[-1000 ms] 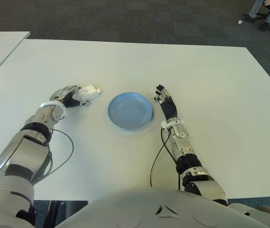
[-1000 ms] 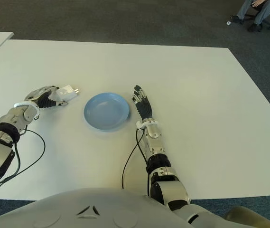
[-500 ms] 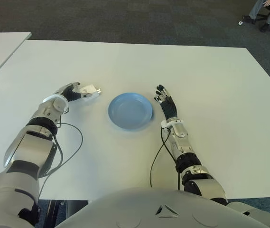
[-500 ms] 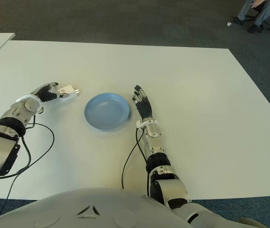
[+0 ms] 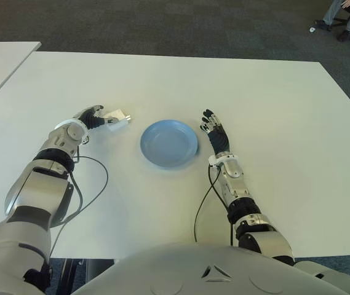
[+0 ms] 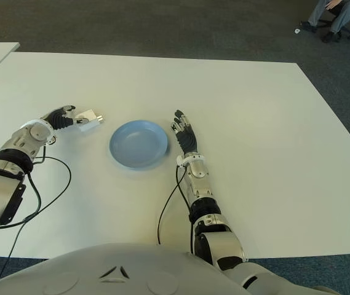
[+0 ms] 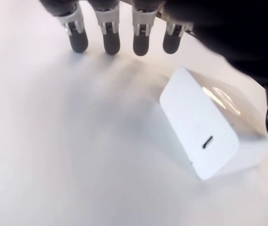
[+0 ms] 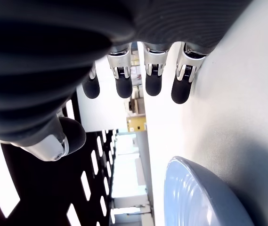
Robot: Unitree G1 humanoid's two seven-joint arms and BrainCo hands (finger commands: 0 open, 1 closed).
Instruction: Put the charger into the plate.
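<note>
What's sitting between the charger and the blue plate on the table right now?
Nothing: in the left eye view only bare white table separates the charger from the blue plate.

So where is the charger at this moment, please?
The charger lies on the white table, to the left of the blue plate and outside it, just beside the open fingers of the left hand.
</note>
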